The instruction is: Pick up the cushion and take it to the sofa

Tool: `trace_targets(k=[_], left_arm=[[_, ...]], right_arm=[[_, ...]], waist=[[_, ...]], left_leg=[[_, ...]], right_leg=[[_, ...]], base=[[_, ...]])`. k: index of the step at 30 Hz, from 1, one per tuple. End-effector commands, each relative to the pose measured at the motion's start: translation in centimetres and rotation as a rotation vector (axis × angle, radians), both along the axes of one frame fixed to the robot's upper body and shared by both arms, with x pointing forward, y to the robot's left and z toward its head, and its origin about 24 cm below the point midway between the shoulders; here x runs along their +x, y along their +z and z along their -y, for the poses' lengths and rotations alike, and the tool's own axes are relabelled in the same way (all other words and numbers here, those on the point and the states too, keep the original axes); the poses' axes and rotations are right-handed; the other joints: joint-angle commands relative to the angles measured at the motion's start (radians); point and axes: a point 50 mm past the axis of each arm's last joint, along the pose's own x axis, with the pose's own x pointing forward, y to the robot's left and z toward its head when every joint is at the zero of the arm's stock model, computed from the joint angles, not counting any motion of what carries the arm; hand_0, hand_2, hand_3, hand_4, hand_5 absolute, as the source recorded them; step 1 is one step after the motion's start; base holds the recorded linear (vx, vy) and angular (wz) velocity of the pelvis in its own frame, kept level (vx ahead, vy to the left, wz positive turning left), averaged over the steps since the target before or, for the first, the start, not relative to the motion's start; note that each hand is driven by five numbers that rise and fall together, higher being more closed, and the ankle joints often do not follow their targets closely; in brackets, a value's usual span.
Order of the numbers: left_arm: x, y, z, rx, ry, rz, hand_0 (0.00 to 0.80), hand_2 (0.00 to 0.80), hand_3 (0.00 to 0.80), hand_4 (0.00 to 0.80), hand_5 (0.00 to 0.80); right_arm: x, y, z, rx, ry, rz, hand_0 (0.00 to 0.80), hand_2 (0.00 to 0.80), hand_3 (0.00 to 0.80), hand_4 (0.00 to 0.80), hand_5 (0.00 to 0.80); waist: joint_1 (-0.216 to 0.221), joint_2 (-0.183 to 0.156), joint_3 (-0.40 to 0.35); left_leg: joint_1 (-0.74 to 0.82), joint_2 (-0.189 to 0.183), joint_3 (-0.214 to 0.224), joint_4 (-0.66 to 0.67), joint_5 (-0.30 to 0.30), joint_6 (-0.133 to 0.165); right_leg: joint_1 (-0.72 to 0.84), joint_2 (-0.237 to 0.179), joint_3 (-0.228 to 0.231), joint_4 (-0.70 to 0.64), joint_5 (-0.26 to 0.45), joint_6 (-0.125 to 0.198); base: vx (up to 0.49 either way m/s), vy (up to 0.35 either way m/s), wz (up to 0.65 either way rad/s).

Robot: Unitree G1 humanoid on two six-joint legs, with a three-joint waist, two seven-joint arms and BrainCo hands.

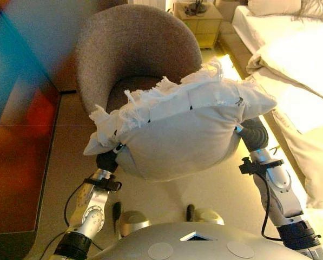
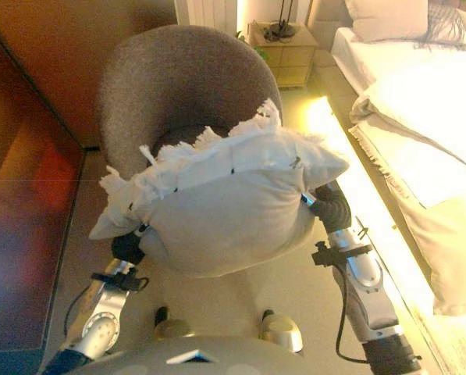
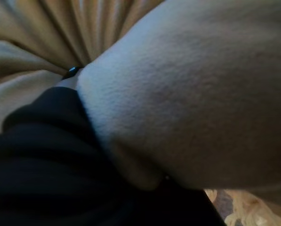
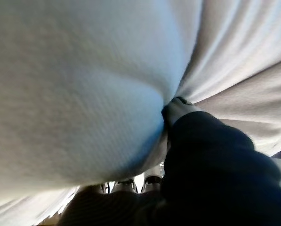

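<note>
You have one cushion (image 1: 177,138), no print readable, held up between the left hand (image 1: 108,160) and right hand (image 1: 253,134) near one chair (image 1: 134,51), fingers hidden, grip unclear.

Both arms reach forward, the left hand (image 1: 108,160) and right hand (image 1: 253,133) raised level, wrists facing each other (fingers hidden from every view).

no readable text, no labels, no numbers, no signs on any surface in any of the four views
</note>
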Motion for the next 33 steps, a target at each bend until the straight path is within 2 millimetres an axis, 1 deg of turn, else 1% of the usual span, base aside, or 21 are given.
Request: trace_targets(k=[1,3,4,5,6,8,10,11,14,17,18,19,20,21,23,25,26,28,31,32,33], left_arm=[[3.2,6.7,2.0,-0.063,-0.081,0.349,0.800,0.800,0.800,0.800,0.800],[3.3,6.7,2.1,-0.069,-0.086,0.349,0.800,0.800,0.800,0.800,0.800],[3.3,6.8,2.2,-0.072,-0.087,0.353,0.800,0.800,0.800,0.800,0.800],[3.3,6.8,2.5,-0.075,-0.090,0.361,0.800,0.800,0.800,0.800,0.800],[3.4,6.8,2.6,-0.077,-0.093,0.362,0.800,0.800,0.800,0.800,0.800],[3.6,6.8,3.1,-0.092,-0.101,0.359,0.800,0.800,0.800,0.800,0.800],[3.5,6.7,3.5,-0.100,-0.113,0.352,0.800,0.800,0.800,0.800,0.800],[3.3,6.6,3.6,-0.104,-0.121,0.348,0.800,0.800,0.800,0.800,0.800],[2.7,6.0,4.0,-0.126,-0.131,0.327,0.800,0.800,0.800,0.800,0.800],[2.6,5.8,4.3,-0.136,-0.137,0.323,0.800,0.800,0.800,0.800,0.800],[2.7,5.8,4.3,-0.136,-0.133,0.325,0.800,0.800,0.800,0.800,0.800],[2.8,5.9,4.2,-0.131,-0.127,0.319,0.800,0.800,0.800,0.800,0.800],[3.1,5.8,4.0,-0.128,-0.112,0.303,0.800,0.800,0.800,0.800,0.800],[3.3,5.9,3.9,-0.120,-0.103,0.293,0.800,0.800,0.800,0.800,0.800],[3.4,5.9,3.5,-0.059,-0.112,0.309,0.800,0.800,0.800,0.800,0.800],[3.2,5.8,3.3,-0.014,-0.104,0.304,0.800,0.800,0.800,0.800,0.800],[3.3,5.7,3.0,0.014,-0.083,0.288,0.800,0.800,0.800,0.800,0.800],[3.7,5.6,2.6,0.054,-0.068,0.283,0.800,0.800,0.800,0.800,0.800],[4.2,6.1,1.7,0.108,-0.060,0.309,0.800,0.800,0.800,0.800,0.800],[4.2,6.3,1.6,0.111,-0.053,0.313,0.800,0.800,0.800,0.800,0.800],[4.2,6.5,1.6,0.121,-0.029,0.317,0.800,0.800,0.800,0.800,0.800]], right_arm=[[0.8,3.8,-3.6,0.080,0.179,0.241,0.800,0.800,0.800,0.800,0.800],[1.0,3.7,-4.0,0.082,0.167,0.237,0.800,0.800,0.800,0.800,0.800],[1.0,3.6,-4.2,0.082,0.164,0.236,0.800,0.800,0.800,0.800,0.800],[1.0,3.5,-4.6,0.074,0.169,0.235,0.800,0.800,0.800,0.800,0.800],[1.0,3.5,-4.7,0.069,0.172,0.235,0.800,0.800,0.800,0.800,0.800],[1.0,3.2,-5.1,0.047,0.184,0.224,0.800,0.800,0.800,0.800,0.800],[1.0,2.9,-5.1,0.040,0.188,0.207,0.800,0.800,0.800,0.800,0.800],[0.9,2.7,-5.1,0.044,0.192,0.194,0.800,0.800,0.800,0.800,0.800],[0.2,1.8,-4.9,0.047,0.196,0.154,0.800,0.800,0.800,0.800,0.800],[0.0,1.6,-4.6,0.050,0.205,0.142,0.800,0.800,0.800,0.800,0.800],[0.1,1.7,-4.5,0.051,0.214,0.142,0.800,0.800,0.800,0.800,0.800],[0.1,1.7,-4.4,0.052,0.219,0.137,0.800,0.800,0.800,0.800,0.800],[0.2,1.6,-4.4,0.058,0.219,0.124,0.800,0.800,0.800,0.800,0.800],[0.2,1.6,-4.4,0.070,0.220,0.109,0.800,0.800,0.800,0.800,0.800],[0.2,1.5,-4.5,0.101,0.224,0.096,0.800,0.800,0.800,0.800,0.800],[0.2,1.6,-5.1,0.101,0.238,0.113,0.800,0.800,0.800,0.800,0.800],[0.3,1.7,-5.6,0.100,0.254,0.130,0.800,0.800,0.800,0.800,0.800],[0.5,1.6,-6.0,0.108,0.251,0.130,0.800,0.800,0.800,0.800,0.800],[0.7,1.5,-6.0,0.109,0.251,0.119,0.800,0.800,0.800,0.800,0.800],[0.7,1.4,-5.9,0.106,0.251,0.117,0.800,0.800,0.800,0.800,0.800],[0.6,1.2,-5.9,0.100,0.253,0.114,0.800,0.800,0.800,0.800,0.800]], waist=[[0.007,-0.051,0.056],[0.020,-0.032,0.071],[0.025,-0.025,0.077],[0.033,-0.015,0.083],[0.039,-0.009,0.085],[0.058,-0.001,0.091],[0.072,0.004,0.093],[0.077,0.004,0.091],[0.080,0.002,0.081],[0.081,-0.007,0.073],[0.078,-0.012,0.070],[0.073,-0.018,0.063],[0.069,-0.030,0.055],[0.069,-0.042,0.045],[0.088,-0.075,0.018],[0.106,-0.089,0.001],[0.108,-0.088,-0.003],[0.104,-0.082,-0.003],[0.095,-0.068,0.003],[0.094,-0.062,0.008],[0.086,-0.051,0.018]], left_leg=[[-0.067,-0.137,-0.055,0.194,-0.109,-0.075],[-0.087,-0.197,-0.081,0.164,-0.096,-0.075],[-0.095,-0.216,-0.083,0.139,-0.081,-0.077],[-0.122,-0.241,-0.081,0.102,-0.050,-0.080],[-0.143,-0.253,-0.082,0.072,-0.020,-0.085],[-0.193,-0.282,-0.104,-0.007,0.049,-0.092],[-0.210,-0.287,-0.126,-0.091,0.105,-0.101],[-0.216,-0.286,-0.131,-0.127,0.117,-0.103],[-0.246,-0.270,-0.113,-0.184,0.133,-0.113],[-0.274,-0.246,-0.115,-0.184,0.131,-0.119],[-0.267,-0.237,-0.105,-0.184,0.107,-0.113],[-0.250,-0.230,-0.070,-0.184,0.104,-0.108],[-0.242,-0.233,-0.053,-0.151,0.093,-0.094],[-0.244,-0.242,-0.054,-0.114,0.087,-0.083],[-0.262,-0.286,-0.063,-0.006,0.044,-0.041],[-0.259,-0.309,-0.070,0.013,0.018,-0.012],[-0.236,-0.315,-0.069,0.020,0.001,0.000],[-0.203,-0.320,-0.077,0.013,-0.005,0.004],[-0.159,-0.320,-0.046,0.000,-0.008,-0.006],[-0.140,-0.315,-0.044,-0.006,-0.011,-0.012],[-0.093,-0.303,-0.039,-0.022,-0.020,-0.025]], right_leg=[[0.045,0.032,0.034,0.052,-0.109,-0.069],[0.054,0.056,0.031,0.066,-0.122,-0.071],[0.061,0.067,0.029,0.068,-0.128,-0.070],[0.071,0.087,0.030,0.069,-0.135,-0.072],[0.080,0.102,0.030,0.068,-0.143,-0.075],[0.109,0.139,0.045,0.063,-0.164,-0.085],[0.136,0.171,0.061,0.080,-0.195,-0.097],[0.148,0.184,0.072,0.093,-0.213,-0.103],[0.182,0.195,0.073,0.139,-0.279,-0.109],[0.204,0.175,0.054,0.195,-0.341,-0.103],[0.205,0.163,0.049,0.216,-0.346,-0.096],[0.207,0.148,0.039,0.255,-0.350,-0.085],[0.214,0.123,0.034,0.304,-0.321,-0.062],[0.222,0.104,0.031,0.331,-0.285,-0.041],[0.241,0.062,0.008,0.417,-0.171,0.007],[0.225,0.037,0.002,0.494,-0.077,0.040],[0.170,0.028,0.005,0.528,-0.027,0.043],[0.112,0.028,0.004,0.501,-0.034,0.035],[0.049,0.020,-0.098,0.285,-0.071,0.005],[0.036,0.017,-0.124,0.240,-0.079,-0.006],[0.001,0.010,-0.162,0.129,-0.072,-0.026]], base=[[0.148,-0.080,-0.16],[0.188,-0.041,-0.09],[0.255,-0.010,0.04],[0.260,0.007,0.18],[0.333,0.017,0.22],[0.388,0.016,0.18],[0.475,0.033,0.07],[0.639,0.067,0.05],[0.649,0.109,0.46],[0.751,0.208,0.11],[0.832,0.283,-0.64],[0.810,0.284,-0.59],[0.813,0.268,-0.32],[0.800,0.238,-0.34],[0.714,0.179,-0.34],[0.594,0.127,-0.28],[0.506,0.105,-0.33],[0.507,0.088,-0.06],[0.381,0.021,-0.01],[0.335,-0.053,-0.06],[0.287,-0.071,-0.06]])
